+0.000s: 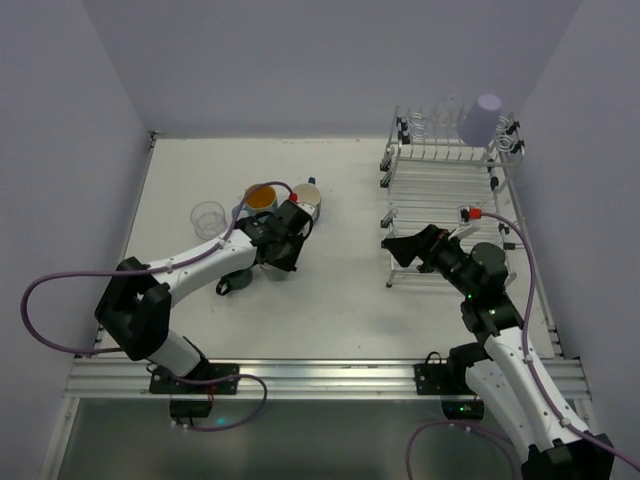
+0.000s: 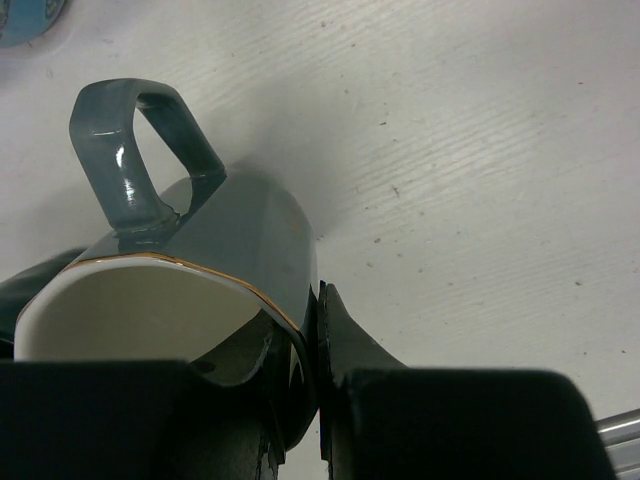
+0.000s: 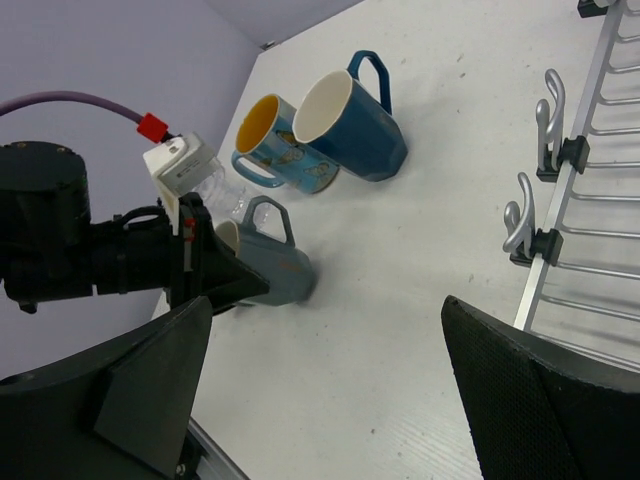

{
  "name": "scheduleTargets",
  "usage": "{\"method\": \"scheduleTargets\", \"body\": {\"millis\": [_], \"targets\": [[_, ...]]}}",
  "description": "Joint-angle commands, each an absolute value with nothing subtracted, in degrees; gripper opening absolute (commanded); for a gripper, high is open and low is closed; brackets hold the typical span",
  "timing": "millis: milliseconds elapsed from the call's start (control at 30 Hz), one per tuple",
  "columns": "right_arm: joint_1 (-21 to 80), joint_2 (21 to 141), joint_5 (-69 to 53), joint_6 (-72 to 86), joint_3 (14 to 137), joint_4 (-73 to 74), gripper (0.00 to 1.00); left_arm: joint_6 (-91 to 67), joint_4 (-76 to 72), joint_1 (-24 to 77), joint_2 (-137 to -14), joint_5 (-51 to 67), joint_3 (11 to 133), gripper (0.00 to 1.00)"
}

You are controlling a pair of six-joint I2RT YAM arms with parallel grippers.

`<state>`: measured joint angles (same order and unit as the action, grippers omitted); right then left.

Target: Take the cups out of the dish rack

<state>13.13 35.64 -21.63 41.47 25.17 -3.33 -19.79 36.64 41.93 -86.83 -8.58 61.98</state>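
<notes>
My left gripper [image 1: 285, 252] is shut on the rim of a grey-teal handled mug [image 2: 240, 230] with a white inside. One finger is inside the rim and one outside. The mug is tilted low over the table, and it also shows in the right wrist view [image 3: 280, 270]. A blue mug [image 1: 306, 195] with a white inside, a mug [image 1: 260, 197] with an orange inside and a clear glass [image 1: 208, 217] stand on the table behind it. The wire dish rack [image 1: 450, 190] at the right holds a lavender tumbler [image 1: 482, 118] and clear glasses [image 1: 430, 120] on its far tier. My right gripper [image 1: 405, 250] is open and empty beside the rack's left edge.
A dark teal cup-like thing [image 1: 232, 283] lies under my left forearm. The rack's hooks [image 3: 545, 120] stick out on its left side. Purple walls close the table on the left, back and right. A metal rail [image 1: 320, 375] runs along the near edge.
</notes>
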Motion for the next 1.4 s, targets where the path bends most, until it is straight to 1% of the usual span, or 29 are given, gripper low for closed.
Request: {"method": "scheduleTargets", "body": {"millis": [0,133,167,300,333,367,400,433,533,633,767,833,867,900,967,1000,1033,1100,1133,1167,1200,1233,1267,1300,1333,1367], "targets": [[13.18,33.93,-20.13,38.85,26.98,-1.67,0.99,-16.79,36.47,40.96,-87.97,-11.16,66.36,0.00],[13.18,32.96,-19.86,37.97,26.98,-0.62,0.99,-16.52,37.26,39.82,-90.70,-11.95,67.41,0.02],[13.18,32.87,-19.78,37.79,26.98,-0.35,0.99,-16.44,37.44,39.81,-91.05,-12.48,67.59,0.07],[13.18,32.70,-19.43,37.00,27.25,-0.18,0.99,-16.52,37.97,39.81,-92.54,-13.36,68.64,0.20],[13.10,32.52,-19.25,36.91,27.51,-0.18,0.99,-16.61,38.49,39.81,-92.64,-13.62,68.90,0.24],[13.18,32.52,-18.81,36.65,27.68,1.48,0.99,-16.61,38.67,39.73,-92.64,-14.06,69.17,0.33],[13.18,32.35,-18.72,36.48,27.95,1.67,0.99,-16.70,38.85,39.73,-92.38,-14.32,69.78,0.37],[13.10,32.34,-18.46,36.39,28.12,2.10,0.99,-16.70,38.93,39.73,-92.20,-14.67,69.96,0.49],[13.18,32.43,-18.02,36.04,29.17,2.98,0.99,-16.87,39.11,39.73,-91.06,-15.20,71.01,0.65],[13.18,32.78,-17.49,35.68,30.75,4.12,0.99,-16.70,39.64,39.73,-89.65,-15.38,72.33,0.70],[13.18,33.22,-15.56,35.07,33.92,6.32,0.99,-16.17,39.82,39.81,-85.79,-14.77,74.53,0.73],[13.18,33.75,-13.89,35.33,36.63,7.29,0.95,-15.82,37.37,39.81,-81.14,-11.97,75.41,0.75],[13.18,34.79,-13.45,35.59,37.78,7.73,0.88,-15.73,35.96,39.81,-78.95,-8.39,75.15,0.76],[13.10,35.50,-12.58,35.60,38.75,7.82,0.85,-15.56,34.12,39.99,-74.23,-6.44,74.02,0.77],[13.18,38.39,-10.82,35.16,42.79,8.70,0.78,-15.64,27.71,40.08,-68.85,-1.96,71.56,0.77],[13.10,39.45,-9.51,34.81,44.19,9.05,0.77,-15.64,25.60,40.08,-63.51,-0.89,68.50,0.78],[13.18,40.77,-6.10,34.28,47.60,10.10,0.77,-15.64,22.53,40.08,-61.02,-0.27,66.90,0.80],[13.18,45.51,-2.04,31.56,51.75,11.86,0.77,-15.38,20.40,40.08,-54.01,1.40,62.42,0.82],[13.10,47.44,-0.19,30.60,56.29,13.08,0.77,-15.21,19.17,40.08,-52.05,1.41,60.84,0.84],[13.18,49.29,4.96,28.41,58.95,13.88,0.78,-15.03,18.46,39.99,-50.03,1.49,59.17,0.85],[13.18,53.48,6.92,27.34,61.41,14.76,0.79,-14.86,17.85,40.08,-46.36,1.67,55.67,0.86],[13.18,55.79,8.77,26.29,66.83,15.81,0.82,-14.59,16.62,39.99,-44.75,1.67,53.89,0.87],[13.18,58.16,12.53,24.10,69.76,16.17,0.84,-14.15,16.09,39.99,-43.26,1.50,50.48,0.87],[13.18,63.14,14.22,22.95,72.57,16.95,0.87,-13.98,15.47,39.99,-40.81,1.32,48.97,0.88],[13.18,65.72,15.72,21.90,78.60,18.18,0.92,-13.71,14.77,40.08,-40.00,1.06,47.74,0.89],[13.18,68.18,18.86,20.23,81.45,19.67,0.94,-13.19,14.59,40.08,-39.38,0.62,46.85,0.89]]}}
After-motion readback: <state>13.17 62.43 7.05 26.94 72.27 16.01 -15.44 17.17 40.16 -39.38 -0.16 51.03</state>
